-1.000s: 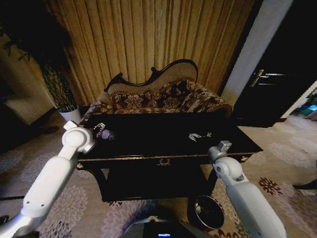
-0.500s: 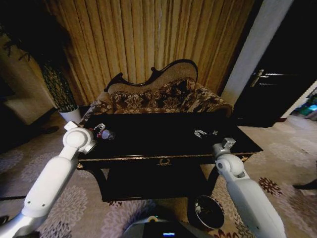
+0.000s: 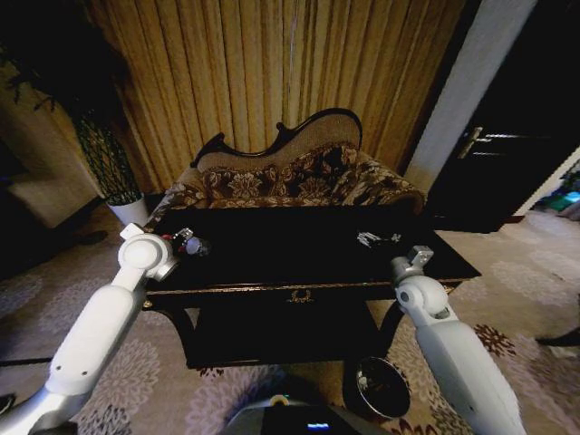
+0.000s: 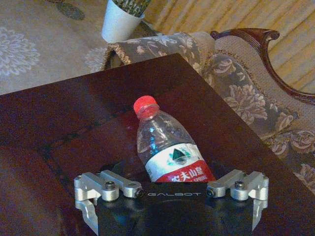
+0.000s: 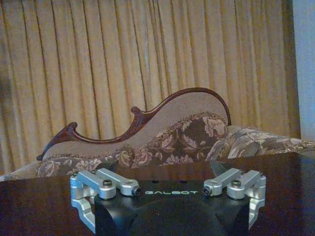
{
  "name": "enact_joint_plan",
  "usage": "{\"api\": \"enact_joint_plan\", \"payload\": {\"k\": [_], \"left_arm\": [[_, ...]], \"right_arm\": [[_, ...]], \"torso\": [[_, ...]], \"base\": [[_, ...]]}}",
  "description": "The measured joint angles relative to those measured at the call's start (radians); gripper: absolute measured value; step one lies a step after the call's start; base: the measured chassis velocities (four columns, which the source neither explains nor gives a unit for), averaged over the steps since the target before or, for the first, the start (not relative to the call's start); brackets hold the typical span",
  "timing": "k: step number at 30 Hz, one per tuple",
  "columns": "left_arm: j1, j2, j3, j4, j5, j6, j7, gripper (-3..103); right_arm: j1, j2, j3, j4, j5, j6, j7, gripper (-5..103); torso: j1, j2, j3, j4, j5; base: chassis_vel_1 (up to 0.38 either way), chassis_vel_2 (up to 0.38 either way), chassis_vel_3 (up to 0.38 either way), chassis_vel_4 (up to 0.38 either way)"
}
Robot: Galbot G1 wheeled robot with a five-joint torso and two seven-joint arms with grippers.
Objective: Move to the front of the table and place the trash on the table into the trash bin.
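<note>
Your left gripper [image 4: 170, 216] hangs over the left end of the table [image 3: 299, 288], jaws spread wide. The bottle [image 4: 166, 150] lies on its side between them, label end at the claw, red cap pointing straight away. That long axis runs out from the claw, so the fingers flank its body. Your right gripper [image 5: 167, 216], also wide and empty, sits low at the table's right end, well apart. The trash bin [image 3: 381, 388] stands on the floor, front right.
</note>
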Motion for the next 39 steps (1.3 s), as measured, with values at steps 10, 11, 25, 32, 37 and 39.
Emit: {"api": "enact_joint_plan", "payload": {"k": [10,11,25,32,37,39], "left_arm": [[-0.003,-0.009,0.002,0.011,0.004,0.004,0.022,100],[-0.003,-0.01,0.002,0.013,0.006,0.006,0.026,100],[-0.007,-0.019,0.006,0.029,0.018,0.022,0.049,98],[-0.007,-0.03,0.01,0.031,0.025,0.025,0.049,77],[-0.008,-0.034,0.01,0.03,0.016,0.023,0.049,56],[-0.008,-0.034,0.01,0.028,0.014,0.021,0.05,50]], "right_arm": [[-0.011,0.0,-0.001,0.001,-0.003,0.0,-0.004,100],[-0.013,0.0,-0.002,0.002,-0.003,0.0,-0.004,100],[-0.025,0.009,-0.026,0.014,-0.007,0.003,-0.006,100],[-0.025,0.003,-0.023,0.017,-0.005,-0.001,-0.006,100],[-0.024,0.007,-0.024,0.018,-0.004,-0.004,-0.007,100],[-0.024,0.008,-0.026,0.018,-0.004,-0.004,-0.008,100]], "torso": [[0.0,0.0,0.0,0.0,0.0],[0.0,0.0,0.0,0.0,-0.0001],[0.0,0.0,0.0,0.0,0.0001],[0.0,0.0,0.0,-0.0001,0.0],[0.0,0.0,0.0,0.0,-0.0001],[0.0,0.0,0.0,0.0,0.0]], "base": [[0.0,0.0,0.0,0.0],[0.0,0.0,0.0,0.0],[0.0,0.0,0.0,0.0],[0.0,0.0,0.0,0.0],[0.0,0.0,0.0,0.0],[0.0,0.0,0.0,0.0]]}}
